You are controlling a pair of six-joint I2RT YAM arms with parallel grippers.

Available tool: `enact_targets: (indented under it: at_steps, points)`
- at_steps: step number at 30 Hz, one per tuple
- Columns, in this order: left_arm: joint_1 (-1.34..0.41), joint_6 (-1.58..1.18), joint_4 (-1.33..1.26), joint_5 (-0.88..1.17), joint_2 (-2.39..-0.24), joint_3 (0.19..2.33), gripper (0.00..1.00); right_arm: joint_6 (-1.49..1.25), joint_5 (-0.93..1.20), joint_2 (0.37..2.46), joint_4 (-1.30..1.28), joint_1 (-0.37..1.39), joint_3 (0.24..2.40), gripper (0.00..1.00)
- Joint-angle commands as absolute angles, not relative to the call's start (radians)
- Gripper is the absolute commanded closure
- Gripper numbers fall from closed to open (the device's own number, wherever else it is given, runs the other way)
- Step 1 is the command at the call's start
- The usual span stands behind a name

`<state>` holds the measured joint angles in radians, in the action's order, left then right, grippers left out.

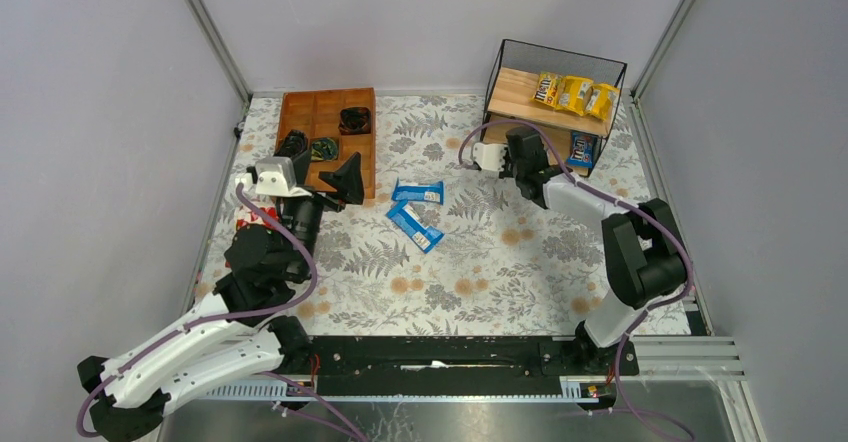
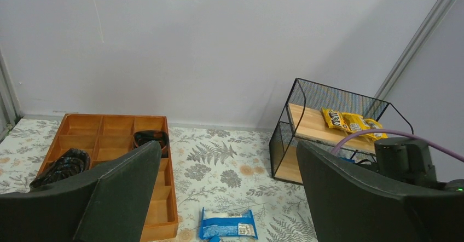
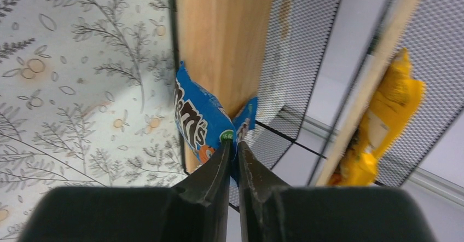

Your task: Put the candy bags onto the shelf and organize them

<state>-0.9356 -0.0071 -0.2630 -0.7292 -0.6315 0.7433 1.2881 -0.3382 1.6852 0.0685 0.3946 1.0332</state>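
Right jaws pinch blue candy bag point(image 3: 198, 117)

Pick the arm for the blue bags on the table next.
Left. The left gripper is open, facing the loose blue bags; the right gripper is pinching a blue M&M's bag at the shelf.

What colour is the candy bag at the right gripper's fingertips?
Candy bag in the right gripper: blue, white lettering. Best in right wrist view.
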Motion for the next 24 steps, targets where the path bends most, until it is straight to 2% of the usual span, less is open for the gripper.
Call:
enact_targets:
  at_steps: [1, 12, 24]
  points:
    - [-0.940, 0.002, -0.304, -0.723, -0.636, 0.743, 0.01, 1.347, -0.333, 1.622, 0.051, 0.391, 1.049, 0.84]
    - [-0.939, 0.002, -0.299, -0.725, -0.637, 0.744, 0.01, 1.409, -0.320, 1.717, 0.147, 0.342, 1.029, 0.84]
    - [-0.940, 0.002, -0.298, -0.723, -0.634, 0.742, 0.01, 1.397, -0.207, 1.782, 0.187, 0.296, 0.989, 0.82]
